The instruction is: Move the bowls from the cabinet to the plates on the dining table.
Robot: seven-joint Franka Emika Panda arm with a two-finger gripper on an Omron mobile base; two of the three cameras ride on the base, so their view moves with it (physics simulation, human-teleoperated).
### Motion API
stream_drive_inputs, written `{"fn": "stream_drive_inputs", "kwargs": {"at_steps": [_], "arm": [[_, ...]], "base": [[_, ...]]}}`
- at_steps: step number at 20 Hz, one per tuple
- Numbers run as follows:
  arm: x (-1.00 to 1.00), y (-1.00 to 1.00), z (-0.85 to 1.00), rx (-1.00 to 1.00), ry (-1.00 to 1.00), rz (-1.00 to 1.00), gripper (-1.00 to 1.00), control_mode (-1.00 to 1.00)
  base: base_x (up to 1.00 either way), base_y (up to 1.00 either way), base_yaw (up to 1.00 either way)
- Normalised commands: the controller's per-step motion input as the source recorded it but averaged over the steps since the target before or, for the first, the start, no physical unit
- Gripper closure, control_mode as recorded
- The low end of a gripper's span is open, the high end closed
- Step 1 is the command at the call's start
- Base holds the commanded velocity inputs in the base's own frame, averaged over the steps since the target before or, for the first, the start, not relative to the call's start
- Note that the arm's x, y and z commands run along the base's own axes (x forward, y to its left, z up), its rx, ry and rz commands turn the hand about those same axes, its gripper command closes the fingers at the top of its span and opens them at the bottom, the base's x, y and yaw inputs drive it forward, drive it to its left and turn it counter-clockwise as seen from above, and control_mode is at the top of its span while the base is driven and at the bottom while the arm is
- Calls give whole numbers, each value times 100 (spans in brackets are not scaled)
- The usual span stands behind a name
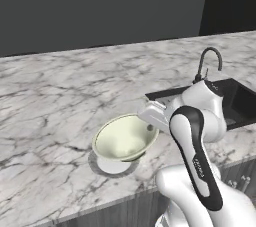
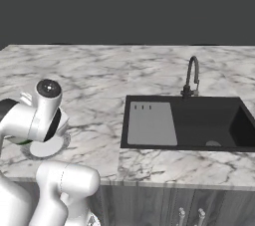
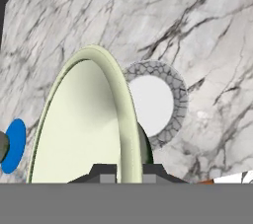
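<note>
Marble worktop [image 1: 60, 86] spans frame. One black sink [image 2: 199, 123], one faucet [image 2: 191, 75] right of centre. One bowl [image 1: 125, 138] lower centre, tilted over one plate [image 1: 112, 166]; end effector [image 3: 129, 171] clamped on rim.

No text, label, brand, number or sign can be read anywhere in these pictures. A small pale marking sits on the dark band of the robot arm [image 1: 199, 163] in the left base view, but it is too small and blurred to make out.
</note>
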Motion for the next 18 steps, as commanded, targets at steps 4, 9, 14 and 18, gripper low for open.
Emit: {"fn": "stream_drive_inputs", "kwargs": {"at_steps": [4, 9, 14, 18], "arm": [[4, 4, -37, 0, -15, 8, 100, -100], [7, 5, -54, 1, -1, 5, 100, -100], [28, 7, -6, 0, 0, 0, 100, -100], [32, 8, -11, 4, -1, 0, 100, -100]], "base": [[0, 0, 0], [0, 0, 0], [0, 0, 0], [0, 0, 0]]}}
